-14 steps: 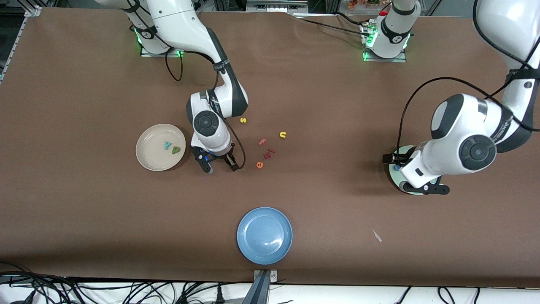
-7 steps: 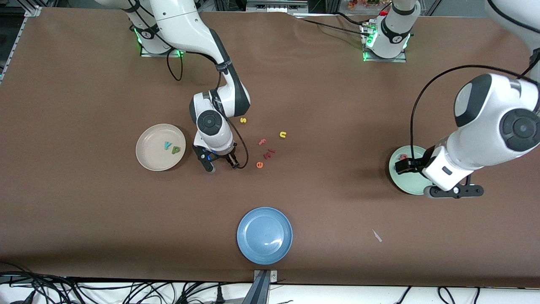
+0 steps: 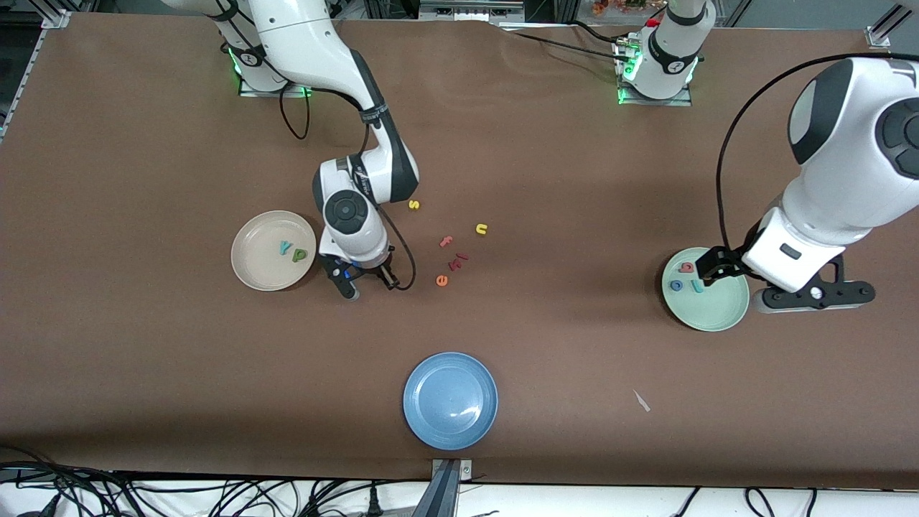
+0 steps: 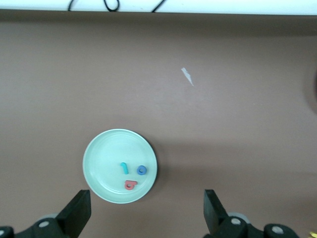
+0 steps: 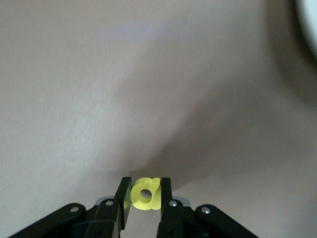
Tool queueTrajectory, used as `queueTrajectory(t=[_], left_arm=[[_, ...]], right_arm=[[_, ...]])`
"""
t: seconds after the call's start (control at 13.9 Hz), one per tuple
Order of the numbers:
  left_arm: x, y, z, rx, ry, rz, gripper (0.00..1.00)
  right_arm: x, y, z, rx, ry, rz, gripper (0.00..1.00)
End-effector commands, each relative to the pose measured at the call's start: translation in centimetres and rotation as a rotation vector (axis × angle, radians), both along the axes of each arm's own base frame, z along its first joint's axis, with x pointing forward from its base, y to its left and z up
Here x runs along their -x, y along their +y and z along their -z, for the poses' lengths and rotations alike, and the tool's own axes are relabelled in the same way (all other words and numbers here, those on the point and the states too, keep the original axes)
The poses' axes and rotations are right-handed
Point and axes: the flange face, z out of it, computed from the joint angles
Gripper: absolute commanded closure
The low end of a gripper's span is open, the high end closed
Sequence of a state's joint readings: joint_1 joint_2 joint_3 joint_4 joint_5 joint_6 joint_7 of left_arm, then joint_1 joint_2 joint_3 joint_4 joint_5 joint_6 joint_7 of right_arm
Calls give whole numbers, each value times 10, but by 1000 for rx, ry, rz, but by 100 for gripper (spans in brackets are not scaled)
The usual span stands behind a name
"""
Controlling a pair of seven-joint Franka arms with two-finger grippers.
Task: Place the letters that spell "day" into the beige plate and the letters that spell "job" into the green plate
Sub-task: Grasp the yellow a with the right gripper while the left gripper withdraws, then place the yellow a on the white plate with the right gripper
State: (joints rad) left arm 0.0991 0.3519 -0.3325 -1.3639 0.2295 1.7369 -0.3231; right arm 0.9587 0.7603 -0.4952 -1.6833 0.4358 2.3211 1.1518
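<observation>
The green plate (image 3: 707, 305) at the left arm's end of the table is already holding all three "job" letters: the red b (image 3: 687, 267), the blue o (image 3: 675, 285) and the teal j (image 3: 696, 286), sitting close together. The left gripper (image 3: 811, 294) is hanging just beside that plate with its jaws spread wide and nothing between them, so that arm is looking finished and is waiting.

The beige plate (image 3: 253, 269) toward the right arm's end is carrying only two letters, the teal y (image 3: 286, 248) and the green d (image 3: 299, 255), close to each other. The right gripper (image 3: 367, 282) is sitting low at the table just beside that plate, and in the right wrist view its jaws are pinching the yellow a (image 5: 145, 194) narrowly between the pads (image 5: 165, 193).

So I am judging the job nearly done: only the a is left to carry over and drop in. The stray letters, including a yellow s (image 3: 413, 205), u (image 3: 481, 229) and orange e (image 3: 441, 281), are lying apart mid-table, and a blue plate (image 3: 450, 400) is sitting nearest the front camera.
</observation>
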Motion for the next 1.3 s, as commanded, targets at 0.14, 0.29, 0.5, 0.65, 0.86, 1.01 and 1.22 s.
queueTrajectory(t=[0.14,0.29,0.5,0.65,0.86,1.01,1.22], left_arm=[[24,18,-13,9,-61,-15,0],[25,23,-10,22,-68,-8,0],[18,13,2,34,-49,-2,0],[18,6,2,34,-49,9,0],[17,6,5,36,-44,8,0],[16,6,8,37,-40,7,0],[16,6,10,37,-37,8,0]], right_arm=[[-19,-77,-43,37,156,-228,87],[-21,-114,-52,47,244,-310,87],[-14,-165,-48,43,352,-394,86],[-2,-205,-36,28,410,-447,86],[13,-242,-11,25,438,-509,82],[13,-243,-11,25,434,-508,15],[0,-245,-35,25,394,-509,0]])
